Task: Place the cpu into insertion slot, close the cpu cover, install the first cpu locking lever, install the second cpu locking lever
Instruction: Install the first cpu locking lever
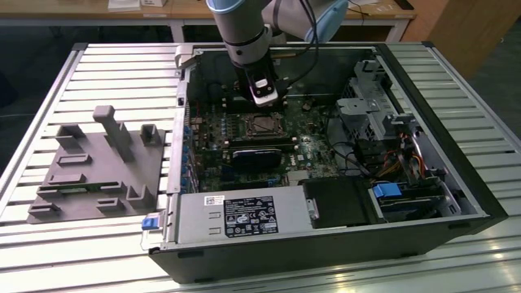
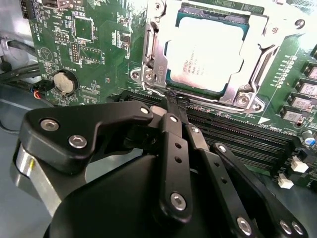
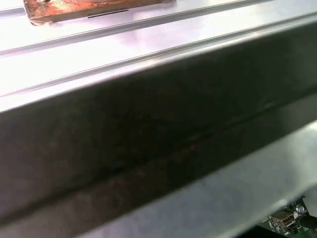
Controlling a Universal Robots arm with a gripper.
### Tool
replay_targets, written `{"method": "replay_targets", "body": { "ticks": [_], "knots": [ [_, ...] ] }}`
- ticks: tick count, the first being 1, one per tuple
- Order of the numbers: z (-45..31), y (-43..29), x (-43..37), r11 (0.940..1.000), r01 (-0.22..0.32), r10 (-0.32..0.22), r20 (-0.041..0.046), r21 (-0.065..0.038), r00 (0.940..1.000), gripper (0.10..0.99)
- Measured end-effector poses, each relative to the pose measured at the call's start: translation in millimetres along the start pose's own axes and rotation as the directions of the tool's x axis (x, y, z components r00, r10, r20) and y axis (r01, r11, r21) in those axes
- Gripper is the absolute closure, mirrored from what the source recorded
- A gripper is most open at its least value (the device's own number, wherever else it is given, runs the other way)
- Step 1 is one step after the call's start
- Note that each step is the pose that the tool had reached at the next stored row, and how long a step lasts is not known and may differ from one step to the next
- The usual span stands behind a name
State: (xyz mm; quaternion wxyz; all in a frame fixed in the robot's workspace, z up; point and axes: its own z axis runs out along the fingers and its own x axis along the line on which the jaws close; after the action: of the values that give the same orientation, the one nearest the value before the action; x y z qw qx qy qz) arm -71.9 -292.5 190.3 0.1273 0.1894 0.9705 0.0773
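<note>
In the second wrist view the cpu lies flat in the insertion slot, its silvery top showing through the window of the cpu cover, which is down over it. My gripper has its black fingers together, tips at the socket's edge by a thin metal locking lever. I cannot tell whether the tips touch the lever. In the exterior view the gripper hangs inside the open computer case, just behind the insertion slot.
Long black memory slots run beside the fingers, and a coin battery sits on the board. The case holds a power supply and a drive cage. A grey fixture lies at the exterior view's left. The dark case wall is close.
</note>
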Motion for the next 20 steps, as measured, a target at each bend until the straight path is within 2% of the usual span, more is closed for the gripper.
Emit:
{"method": "replay_targets", "body": {
  "ticks": [2, 8, 18, 20],
  "knots": [
    [0.1, 0.1, -0.1, 1.0, -0.001, 0.001, -0.0012, -0.003, 1.0, 0.984],
    [-1.0, 0.4, -0.5, 1.0, -0.001, 0.001, -0.0013, -0.004, 1.0, 0.984],
    [-12.3, 2.7, -3.0, 1.0, -0.001, 0.001, -0.0013, -0.004, 1.0, 0.984],
    [-12.7, 2.8, -3.2, 1.0, -0.001, 0.001, -0.0013, -0.004, 1.0, 0.984]
  ]
}}
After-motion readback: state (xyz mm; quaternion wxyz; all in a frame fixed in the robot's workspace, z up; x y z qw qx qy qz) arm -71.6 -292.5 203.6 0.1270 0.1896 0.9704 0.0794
